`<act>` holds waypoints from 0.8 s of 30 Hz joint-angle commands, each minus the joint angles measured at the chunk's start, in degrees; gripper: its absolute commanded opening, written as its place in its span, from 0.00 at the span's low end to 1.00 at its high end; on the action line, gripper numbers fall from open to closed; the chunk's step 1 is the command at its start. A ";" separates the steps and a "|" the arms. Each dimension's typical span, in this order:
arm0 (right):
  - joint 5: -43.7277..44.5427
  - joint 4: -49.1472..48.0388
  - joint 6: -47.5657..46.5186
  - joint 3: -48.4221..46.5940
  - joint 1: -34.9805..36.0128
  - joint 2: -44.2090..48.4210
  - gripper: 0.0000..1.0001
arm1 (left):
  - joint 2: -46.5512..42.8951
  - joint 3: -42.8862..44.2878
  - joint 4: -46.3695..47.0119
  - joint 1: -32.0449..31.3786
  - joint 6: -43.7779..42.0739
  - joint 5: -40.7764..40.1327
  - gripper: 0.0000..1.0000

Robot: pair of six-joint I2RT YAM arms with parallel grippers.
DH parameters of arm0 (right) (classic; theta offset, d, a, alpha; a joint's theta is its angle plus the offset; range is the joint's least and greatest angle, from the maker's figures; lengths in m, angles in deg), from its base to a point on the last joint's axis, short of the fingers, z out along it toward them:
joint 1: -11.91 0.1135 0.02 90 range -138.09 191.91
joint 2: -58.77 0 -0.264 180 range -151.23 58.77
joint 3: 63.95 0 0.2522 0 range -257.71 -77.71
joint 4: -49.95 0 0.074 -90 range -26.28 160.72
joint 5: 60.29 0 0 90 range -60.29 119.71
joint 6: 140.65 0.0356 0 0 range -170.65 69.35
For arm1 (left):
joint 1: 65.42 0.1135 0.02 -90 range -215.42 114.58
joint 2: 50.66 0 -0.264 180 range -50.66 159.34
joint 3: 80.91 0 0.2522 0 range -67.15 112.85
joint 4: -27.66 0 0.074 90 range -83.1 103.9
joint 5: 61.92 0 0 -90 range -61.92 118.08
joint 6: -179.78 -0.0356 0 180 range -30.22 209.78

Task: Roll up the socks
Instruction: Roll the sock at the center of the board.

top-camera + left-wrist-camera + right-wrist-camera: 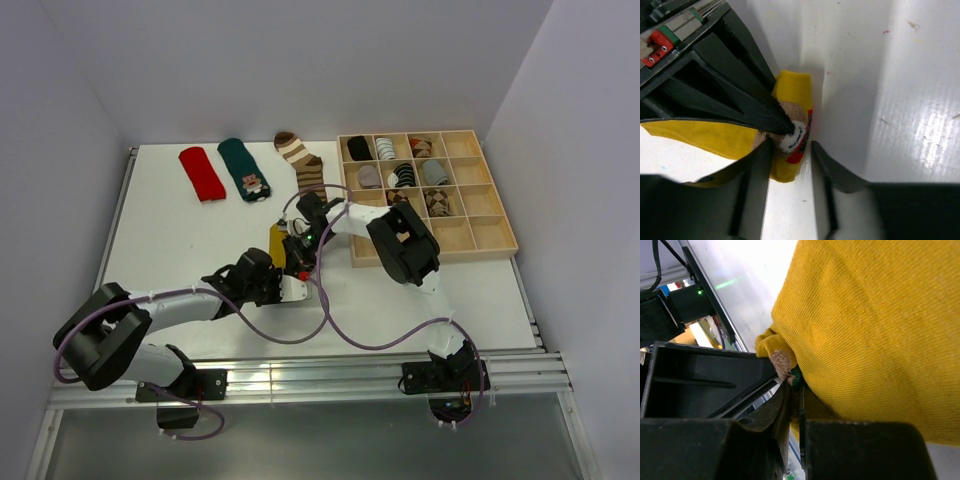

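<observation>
Mustard-yellow knit sock fills frame right; lies on white desk, frame centre in top view. Right tool pinched shut on its edge. Left tool: jaws apart, straddling the folded end. Risk: thin pinch may slip, fold springs open.

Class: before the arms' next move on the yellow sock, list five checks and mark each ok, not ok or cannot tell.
1. Right pincer shut on yellow sock: ok.
2. Left pincer gripping the sock's end: cannot tell; its fingers straddle it.
3. Red sock and teal sock lying apart from both pincers: ok.
4. Wooden tray has bare compartments: ok.
5. Sock fully rolled: not ok; a flat stretch shows.
</observation>
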 commanded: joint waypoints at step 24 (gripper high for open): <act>33.11 -18.93 13.57 21.77 -3.11 31.93 0.54 | 16.40 23.83 -38.58 16.79 -3.23 28.71 0.00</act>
